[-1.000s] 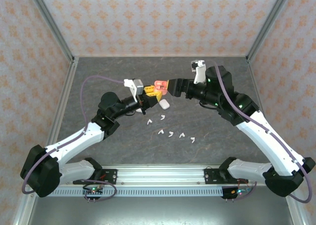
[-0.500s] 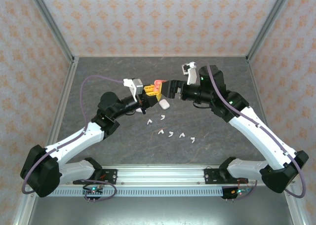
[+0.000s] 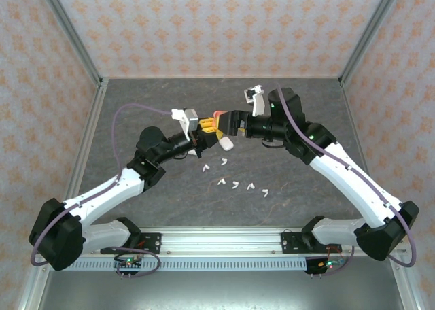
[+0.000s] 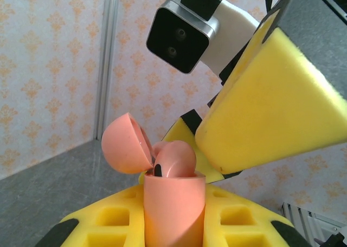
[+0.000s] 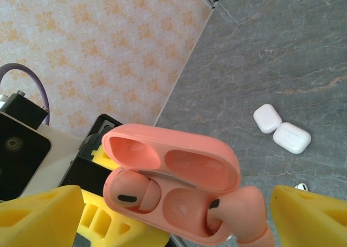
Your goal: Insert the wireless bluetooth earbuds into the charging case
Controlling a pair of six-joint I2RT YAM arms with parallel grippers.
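My left gripper [image 4: 173, 228] is shut on the body of a salmon-pink charging case [image 4: 173, 203], held upright above the table with its lid [image 4: 123, 144] swung open. One pink earbud [image 5: 129, 192] sits in the case's left slot. A second pink earbud [image 5: 236, 210] stands partly in the right slot, tilted and sticking out. My right gripper [image 5: 177, 206] is open, with its yellow fingers [image 5: 40, 214] on either side of the case and touching neither earbud. From above, both grippers [image 3: 219, 123] meet at mid-table over the case [image 3: 217, 113]. Several white earbuds [image 3: 235, 185] lie loose on the table.
Two closed white cases [image 5: 267, 118] lie side by side on the grey table, just below the grippers [image 3: 226, 143]. The loose white earbuds form a scattered row nearer the arm bases. Patterned walls [image 3: 204, 24] enclose the table at the back and sides.
My right arm has swung left and brought its gripper from beside the pink case to around it, with the jaws slightly narrower. The left arm and the case have stayed put.
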